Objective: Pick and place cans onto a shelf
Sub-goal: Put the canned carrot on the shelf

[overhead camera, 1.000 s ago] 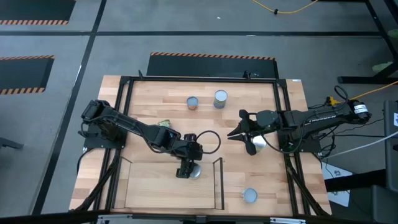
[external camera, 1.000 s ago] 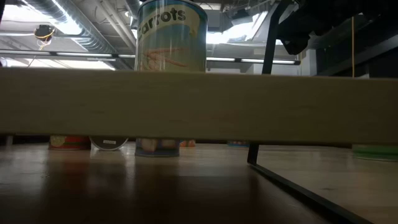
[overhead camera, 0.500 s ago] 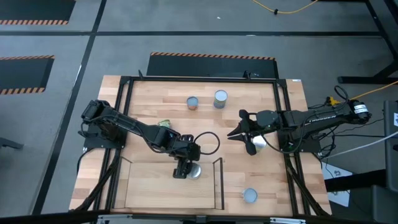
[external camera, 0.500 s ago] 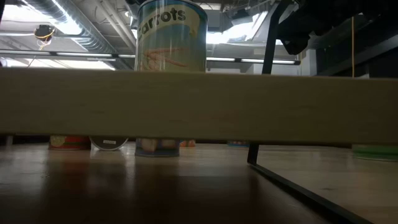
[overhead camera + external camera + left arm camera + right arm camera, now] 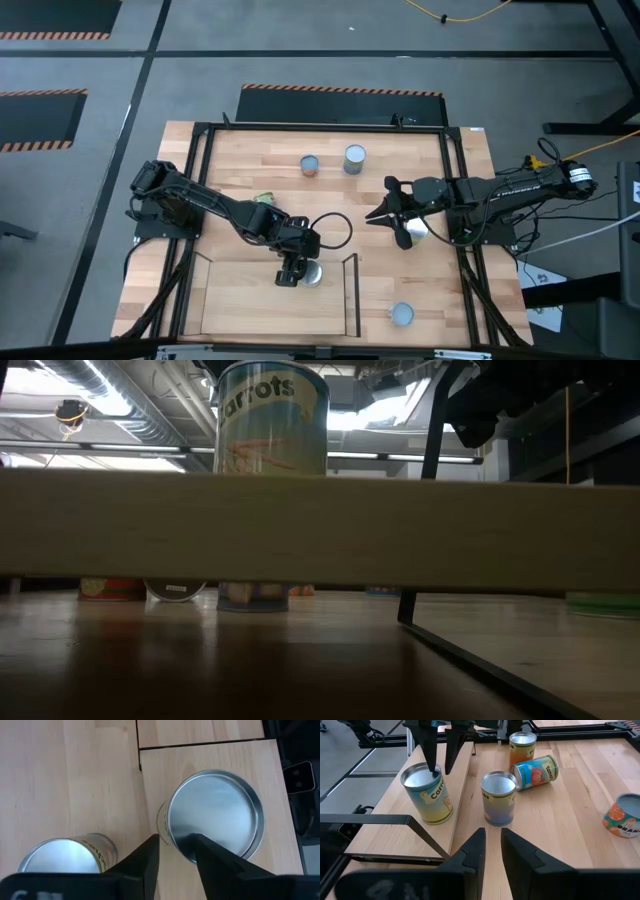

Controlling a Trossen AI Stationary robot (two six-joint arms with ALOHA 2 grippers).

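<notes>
A "carrots" can [image 5: 313, 273] with a silver top stands upright on the light-wood shelf [image 5: 240, 300], near its far edge. It also shows in the low view [image 5: 272, 420] and the right wrist view [image 5: 426, 795]. My left gripper [image 5: 290, 272] points down at the can's left side, slightly open. One finger [image 5: 202, 851] is over the can's top and the other [image 5: 150, 851] is outside its wall. My right gripper [image 5: 383, 212] hovers over the table's right part, its fingers a narrow gap apart and empty. My left gripper's fingers straddle the rim [image 5: 172, 837] of the can's top on its left side, coming from above and pointing down. The gap between them is wider than the rim, and I cannot tell whether either finger touches it. The can stands upright on the shelf.
A second can [image 5: 498, 799] stands on the table just beyond the shelf's far edge. Farther off are an orange can [image 5: 522, 747] and a lying blue can [image 5: 537, 770]. Two cans [image 5: 310, 165] [image 5: 354, 157] stand at the far middle, one [image 5: 402, 314] near the front right.
My left gripper has moved a little toward the table's left edge beside the can.
</notes>
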